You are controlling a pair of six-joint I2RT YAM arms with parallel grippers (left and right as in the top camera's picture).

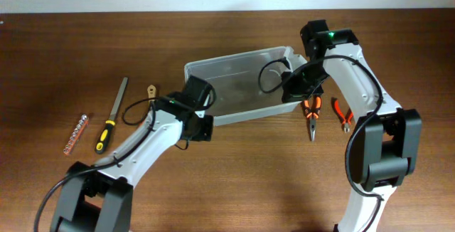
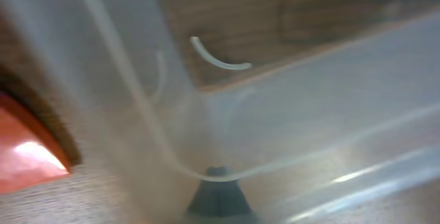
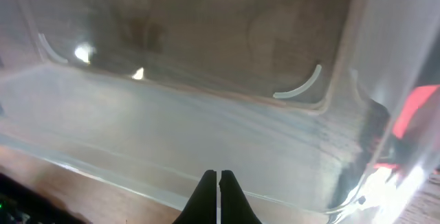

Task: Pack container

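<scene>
1. Nearest on the left of the tabletop [image 1: 234, 182] lies a strip of small metal pieces [image 1: 75, 134]. Just to its right is a file [image 1: 112, 117] with a yellow and black handle, its blade pointing far.
2. On the right lie the larger pliers [image 1: 311, 116] and the smaller pliers [image 1: 343, 114]. The larger have orange and black handles, the smaller red ones. They lie side by side without touching, just near of the container's right end.
3. The left end effector [image 1: 202, 113] sits at the container's near left corner. Its wrist view is blurred and looks through clear plastic. Only one dark finger shows, but the opening is narrow.
4. A small tan piece [image 1: 151, 90] lies between the file's tip and the container's left end.
5. The container [image 1: 234, 58] stands upright in the middle of the tabletop with its open side up. Its long axis runs left to right, and its right end is a little farther away.
6. The right end effector [image 3: 218, 183] is at the container's right end. Its fingers are pressed together, narrow, with the container's thin rim between them. Their tips are at the clear rim.
</scene>
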